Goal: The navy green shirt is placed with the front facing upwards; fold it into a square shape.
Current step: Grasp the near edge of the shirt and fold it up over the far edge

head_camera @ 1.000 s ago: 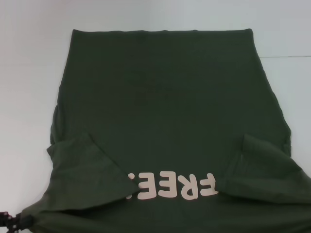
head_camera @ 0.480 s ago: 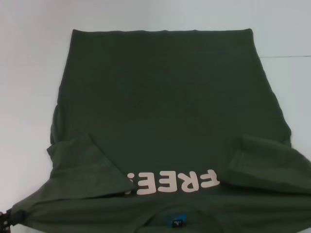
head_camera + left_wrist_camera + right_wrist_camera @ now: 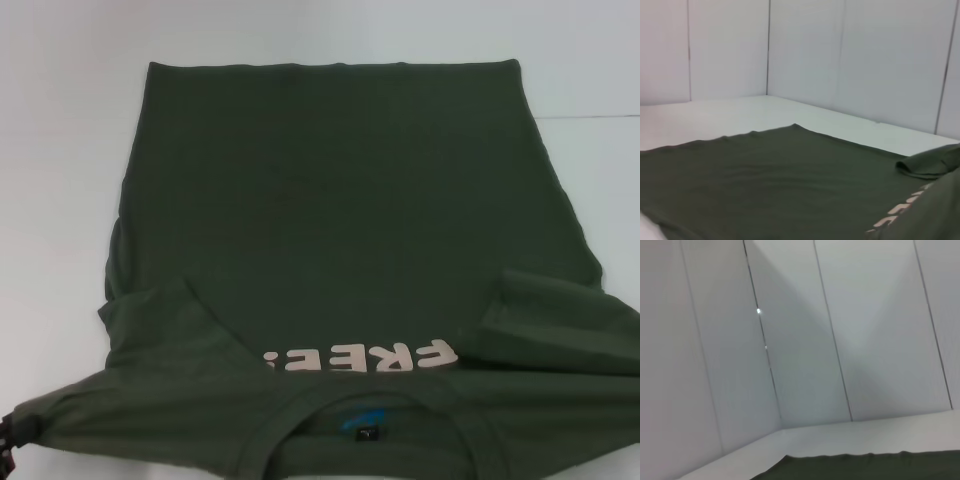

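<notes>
The navy green shirt (image 3: 330, 200) lies spread on the white table (image 3: 60, 150), with both sleeves folded inward. Its near edge, with the collar and the blue-black neck label (image 3: 362, 422), is held up off the table. It covers the lower part of the pink "FREE!" lettering (image 3: 360, 358). My left gripper (image 3: 8, 438) is at the near left corner, shut on the bunched shoulder of the shirt. My right gripper is out of view. The shirt also shows in the left wrist view (image 3: 765, 175) and the right wrist view (image 3: 865, 467).
White walls (image 3: 840, 55) enclose the table at the back and sides. Bare table shows to the left, right and beyond the shirt's far hem (image 3: 330, 66).
The shirt's near edge has been raised higher. The collar and neck label have come into view, and the lettering is partly covered.
</notes>
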